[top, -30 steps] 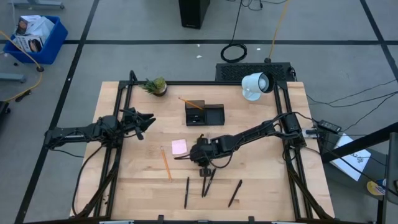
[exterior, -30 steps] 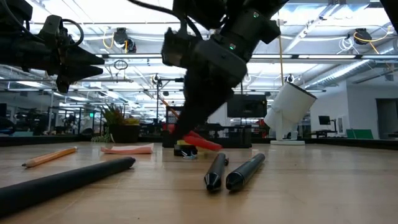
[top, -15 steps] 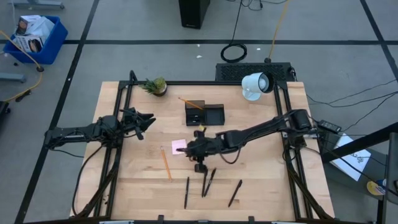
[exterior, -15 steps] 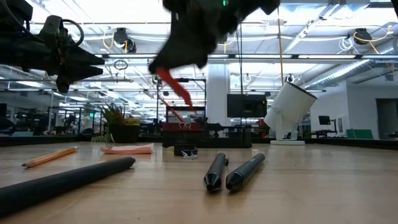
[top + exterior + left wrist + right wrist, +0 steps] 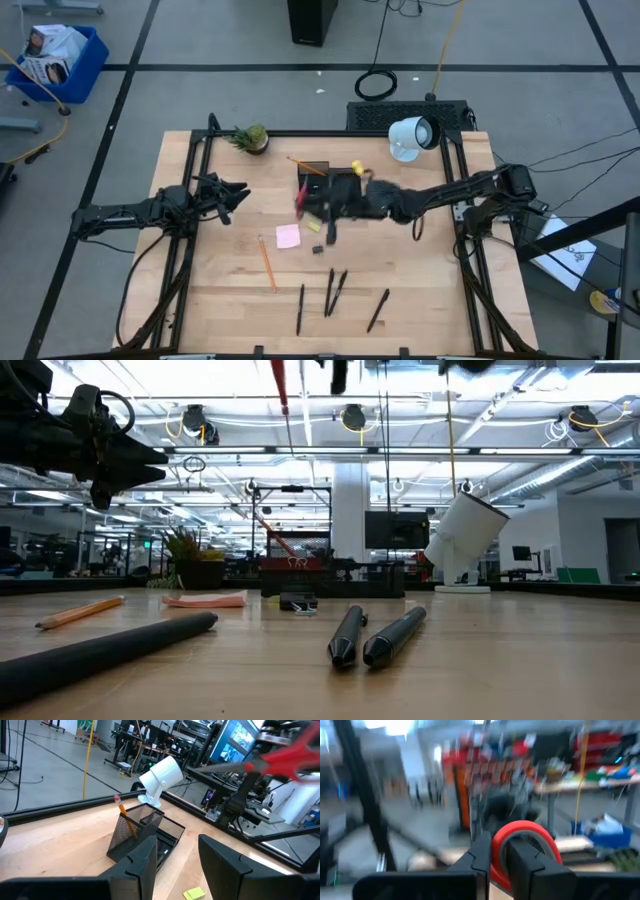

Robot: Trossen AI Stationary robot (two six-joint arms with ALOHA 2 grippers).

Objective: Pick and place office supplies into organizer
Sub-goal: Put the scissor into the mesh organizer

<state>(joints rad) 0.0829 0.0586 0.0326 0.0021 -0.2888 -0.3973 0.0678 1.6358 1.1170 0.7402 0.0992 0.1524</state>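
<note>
With one pencil (image 5: pixel 125 817) already in the organizer (image 5: pixel 328 183), I had the right gripper (image 5: pixel 335 200) clenched on the scissors (image 5: pixel 520 845) above it, left gripper (image 5: pixel 236 196) idle and parted, pens (image 5: pixel 335 292) and sticky pad (image 5: pixel 288 236) remaining.

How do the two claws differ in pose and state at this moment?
The right claw is shut on the red-handled scissors, raised over the black organizer; the left claw stands open and holds nothing. The right arm reaches across mid-table; the left arm waits at the table's left side, away from the supplies. Both are off the tabletop.
</note>
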